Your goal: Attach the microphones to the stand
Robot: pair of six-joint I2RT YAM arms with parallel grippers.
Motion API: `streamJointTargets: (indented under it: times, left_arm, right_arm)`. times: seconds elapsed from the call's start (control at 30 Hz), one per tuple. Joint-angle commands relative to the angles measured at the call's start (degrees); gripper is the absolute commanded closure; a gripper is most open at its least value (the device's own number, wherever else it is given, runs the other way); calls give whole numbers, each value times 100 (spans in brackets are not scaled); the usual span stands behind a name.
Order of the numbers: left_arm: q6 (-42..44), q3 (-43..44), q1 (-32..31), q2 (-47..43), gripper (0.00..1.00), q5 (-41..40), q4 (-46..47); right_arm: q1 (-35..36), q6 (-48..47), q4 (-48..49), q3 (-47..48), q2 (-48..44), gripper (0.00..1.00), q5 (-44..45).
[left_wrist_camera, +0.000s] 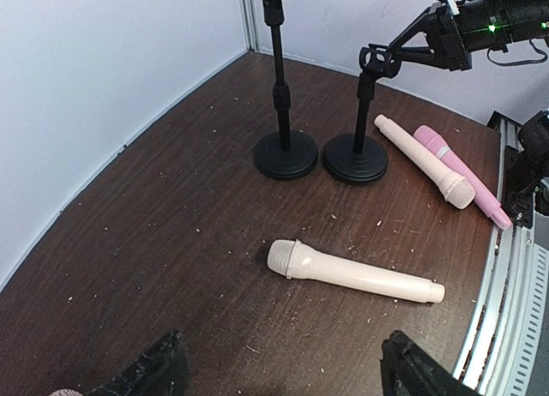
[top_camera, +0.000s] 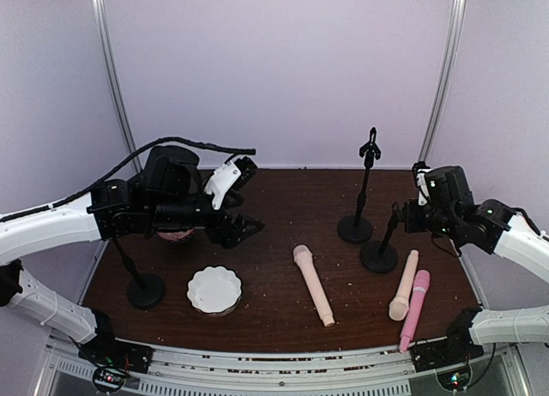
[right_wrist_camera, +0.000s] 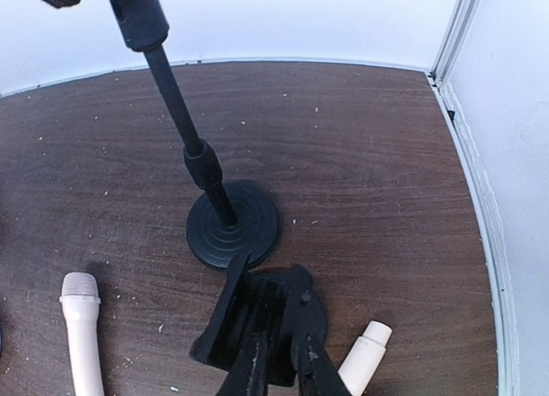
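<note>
Three microphones lie flat on the brown table: a cream one (top_camera: 313, 285) (left_wrist_camera: 352, 272) at the middle, and a second cream one (top_camera: 403, 285) (left_wrist_camera: 425, 160) beside a pink one (top_camera: 414, 309) (left_wrist_camera: 459, 173) on the right. Two black stands stand close together: the taller one (top_camera: 360, 199) (right_wrist_camera: 214, 186) and a shorter one (top_camera: 380, 252) (left_wrist_camera: 360, 113). My right gripper (top_camera: 400, 216) (right_wrist_camera: 279, 370) is shut on the shorter stand's clip (right_wrist_camera: 249, 315). My left gripper (top_camera: 247, 201) (left_wrist_camera: 279, 370) hovers open over the table left of the middle microphone, holding nothing.
A third black stand (top_camera: 144, 286) rises at the front left, partly behind my left arm. A white scalloped dish (top_camera: 214, 291) sits next to it. Something pinkish (top_camera: 176, 235) shows under the left arm. Pale walls close the back and sides.
</note>
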Motion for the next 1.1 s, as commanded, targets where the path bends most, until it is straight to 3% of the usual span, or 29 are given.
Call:
streamJointTargets:
  times: [0.0,0.3,0.43,0.57,0.9,1.07]
  left_arm:
    - [-81,-49,-21,13,21,68,232]
    - [-50,5,-21,184,21,202,232]
    - [-35,-9,-21,185,21,220,232]
    - [-38,-8,-21,206,21,228,232]
    - [-62,-11,-21,237,21,254,237]
    - [-71,-58,-21,248,21,233,341]
  right_arm:
    - [2,-335,176,-38,-228,88,600]
    - [-58,-445,108,-15,-171,90,605]
    - [-78,-413,54,-25,-63,82,531]
    - [-87,-399,39,-77,144,81,453]
    - [-88,-594,76,42,-169,100,571]
    - [-87,-923,108,413,-459,100,282]
